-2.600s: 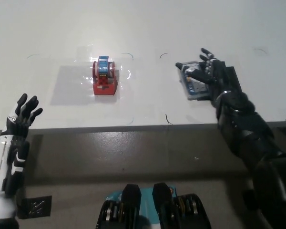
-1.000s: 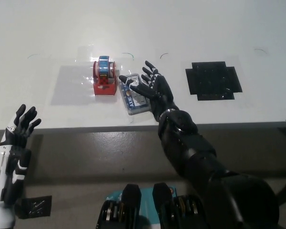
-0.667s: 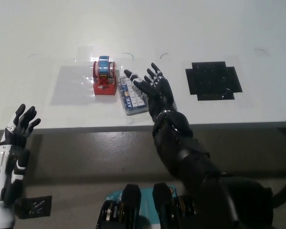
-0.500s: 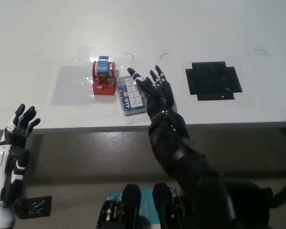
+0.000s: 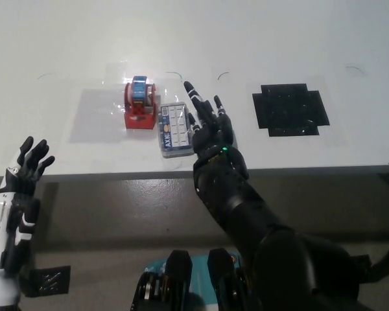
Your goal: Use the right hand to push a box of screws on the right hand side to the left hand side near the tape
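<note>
The white left hand (image 5: 24, 170) is held raised at the far left, across the near edge of the white surface (image 5: 279, 39), with its fingers spread and released, grasping nothing. Further right, on a glossy clear patch of the surface, the red tape dispenser (image 5: 140, 107) is standing with a blue roll on top. Just beside it on its right, the box of screws (image 5: 175, 131) is lying flat, a clear case with a blue label and a grid of compartments; whether it is touching the dispenser cannot be told. The black right hand (image 5: 209, 125) is pressing against the box's right edge, with its fingers extended and apart, not closing around anything, and its arm is coming up from the bottom of the view across the near edge. Nothing is standing between the box and the dispenser. Well to the right, a black cross-shaped patch (image 5: 290, 109) is lying on the surface, apart from the hand and uncovered.
</note>
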